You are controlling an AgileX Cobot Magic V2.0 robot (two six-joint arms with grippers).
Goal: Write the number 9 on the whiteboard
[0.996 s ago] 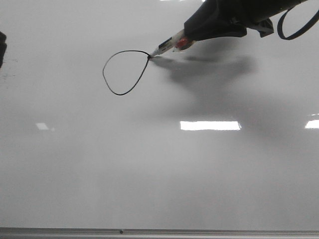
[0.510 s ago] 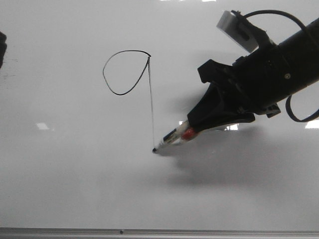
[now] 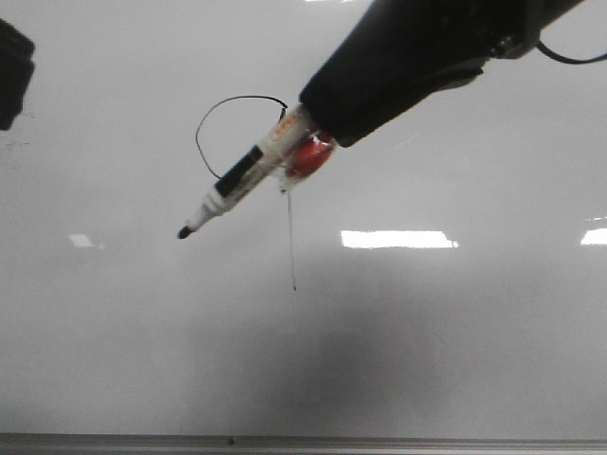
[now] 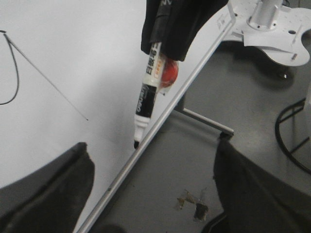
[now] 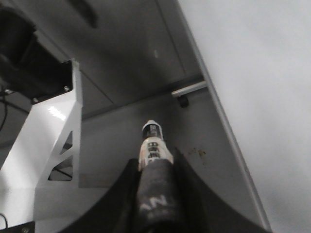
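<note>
The number 9 point(image 3: 290, 237) is a thin black loop with a long straight stem on the whiteboard point(image 3: 455, 332). My right gripper point(image 3: 332, 114) is shut on a white and black marker point(image 3: 242, 175) with a red patch. It holds the marker off the board, tip pointing down-left, in front of the loop. The right wrist view shows the marker point(image 5: 153, 141) clamped between the fingers point(image 5: 181, 170). My left gripper point(image 4: 150, 160) is open and empty past the board's edge. Its view shows the marker point(image 4: 146, 94) and the stem point(image 4: 48, 85).
The whiteboard's thin grey frame strip point(image 3: 379, 442) runs along the near edge and also shows in the left wrist view point(image 4: 160, 121). A dark part of my left arm point(image 3: 11, 71) sits at the left edge. Bright light reflections point(image 3: 398, 239) lie on the board. A white metal stand point(image 5: 53, 141) is beside it.
The marker drew the stem straight down from the loop. It then lifted off the board and swung up and left, much nearer the front camera. The left arm has shifted slightly.
</note>
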